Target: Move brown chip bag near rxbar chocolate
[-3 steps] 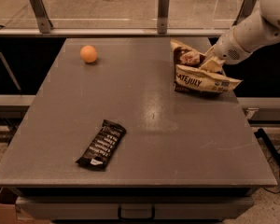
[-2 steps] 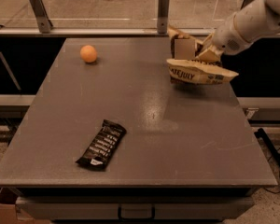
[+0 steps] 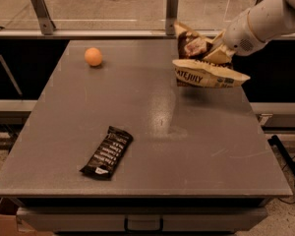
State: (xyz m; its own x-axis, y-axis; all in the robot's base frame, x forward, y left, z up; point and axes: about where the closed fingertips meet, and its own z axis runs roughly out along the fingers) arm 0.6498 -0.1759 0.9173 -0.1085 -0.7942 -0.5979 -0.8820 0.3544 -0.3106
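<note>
The brown chip bag [image 3: 202, 63] hangs lifted above the table's far right part, its cream "LATE JULY" end facing me. My gripper [image 3: 217, 53] comes in from the upper right on a white arm and is part open at the bag's top right. The rxbar chocolate [image 3: 107, 152], a slim black bar with white text, lies flat on the table near the front left, well apart from the bag.
An orange ball [image 3: 93, 56] sits at the far left of the grey table [image 3: 187, 146]. Three metal posts [image 3: 172, 9] and a rail stand behind the table's far edge. The table's edges drop off at the front and right.
The gripper has lifted the chip bag off the table and carried it slightly left. The bar and the ball have not moved.
</note>
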